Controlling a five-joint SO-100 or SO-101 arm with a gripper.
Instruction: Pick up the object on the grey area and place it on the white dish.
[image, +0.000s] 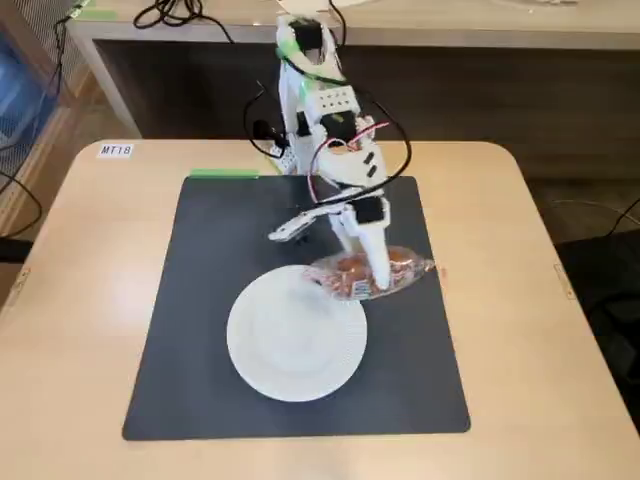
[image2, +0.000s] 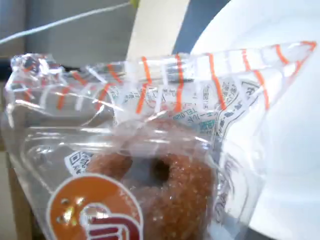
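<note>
The object (image: 408, 268), an orange-brown ring-shaped snack in a clear crinkly wrapper, is at the upper right rim of the white dish (image: 290, 345), partly over it. My gripper (image: 372, 278) reaches down from the arm and is shut on the object. The dish lies on the grey area (image: 200, 300), a dark mat, towards its front. In the wrist view the object (image2: 170, 185) fills the frame, with the dish (image2: 290, 150) behind it at the right and a strip of the grey area (image2: 200, 20) above. My fingers are hidden in the wrist view.
The mat lies on a light wooden table (image: 80, 300). A green tape strip (image: 222, 173) marks the mat's back left edge. A label (image: 115, 150) is at the table's back left. Cables (image: 180, 14) lie on a desk behind.
</note>
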